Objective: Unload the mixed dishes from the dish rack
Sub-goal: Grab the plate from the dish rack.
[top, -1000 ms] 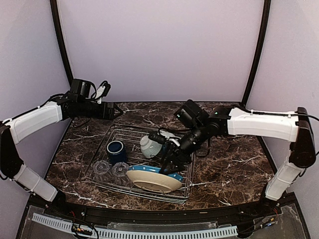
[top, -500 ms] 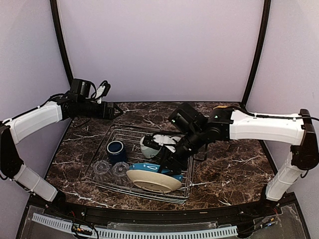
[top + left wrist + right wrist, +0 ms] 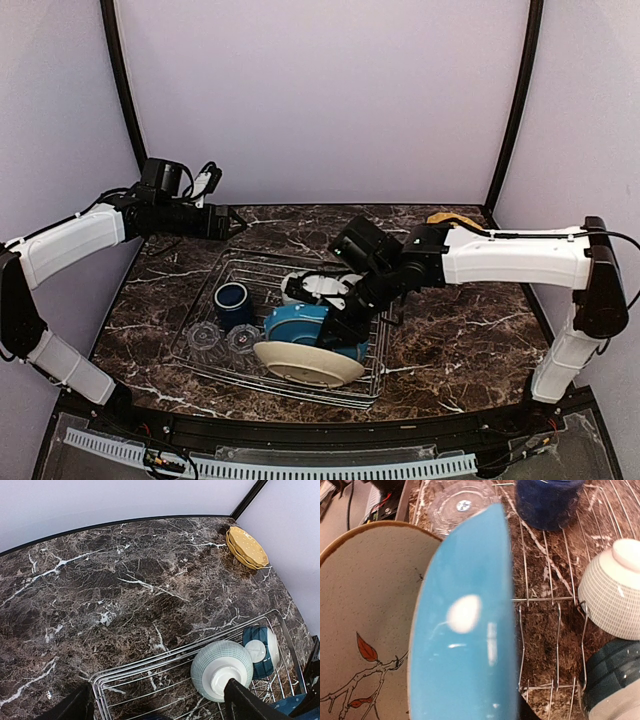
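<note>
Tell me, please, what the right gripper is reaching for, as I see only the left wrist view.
Observer: The right gripper is at a glossy blue round plate, tipped up steeply in the silver wire dish rack.
Operator: Does anything sit close to it?
Observer: A cream round plate with a leaf drawing lies just in front of it, nearer the top camera.
Operator: What else is in the rack?
Observer: A dark blue mug and two clear glasses, left of the plates.

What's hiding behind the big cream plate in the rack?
A blue plate leans just behind the cream plate, with the right gripper at its edge. The cream plate covers its bottom part.
</note>
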You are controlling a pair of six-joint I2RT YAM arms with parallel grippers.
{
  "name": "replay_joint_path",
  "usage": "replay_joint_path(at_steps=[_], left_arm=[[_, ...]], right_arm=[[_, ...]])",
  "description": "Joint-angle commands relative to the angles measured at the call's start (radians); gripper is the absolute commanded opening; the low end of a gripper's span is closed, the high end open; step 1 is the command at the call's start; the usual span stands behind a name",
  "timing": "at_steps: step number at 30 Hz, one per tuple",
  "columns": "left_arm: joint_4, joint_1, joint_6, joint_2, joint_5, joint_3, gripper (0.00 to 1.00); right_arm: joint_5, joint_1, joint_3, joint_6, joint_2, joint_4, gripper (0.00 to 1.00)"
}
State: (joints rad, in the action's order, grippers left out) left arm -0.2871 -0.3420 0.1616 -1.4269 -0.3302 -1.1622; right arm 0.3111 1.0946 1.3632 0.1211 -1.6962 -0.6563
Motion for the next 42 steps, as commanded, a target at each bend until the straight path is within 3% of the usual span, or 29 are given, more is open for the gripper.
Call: replay_joint_path(at_steps=[1, 6, 15, 32, 42], left_arm=[[-0.021, 0.006, 0.004, -0.004, -0.015, -0.022, 0.89], [-0.021, 0.006, 0.005, -0.002, -0.014, -0.022, 0.89], [-0.021, 0.006, 0.005, -0.002, -0.015, -0.022, 0.89], [-0.02, 0.006, 0.007, -0.008, -0.02, -0.022, 0.89], [-0.019, 0.006, 0.009, -0.012, -0.023, -0.021, 0.89]], right_arm=[[0.054, -0.001, 0.01, -0.004, -0.025, 0.022, 0.26], [0.062, -0.002, 0.013, -0.006, -0.004, 0.023, 0.13], [0.05, -0.002, 0.029, -0.015, 0.058, 0.048, 0.01], [0.186, -0.08, 0.036, -0.071, 0.167, 0.116, 0.0], [0.125, -0.142, 0.013, -0.121, 0.306, 0.217, 0.0]])
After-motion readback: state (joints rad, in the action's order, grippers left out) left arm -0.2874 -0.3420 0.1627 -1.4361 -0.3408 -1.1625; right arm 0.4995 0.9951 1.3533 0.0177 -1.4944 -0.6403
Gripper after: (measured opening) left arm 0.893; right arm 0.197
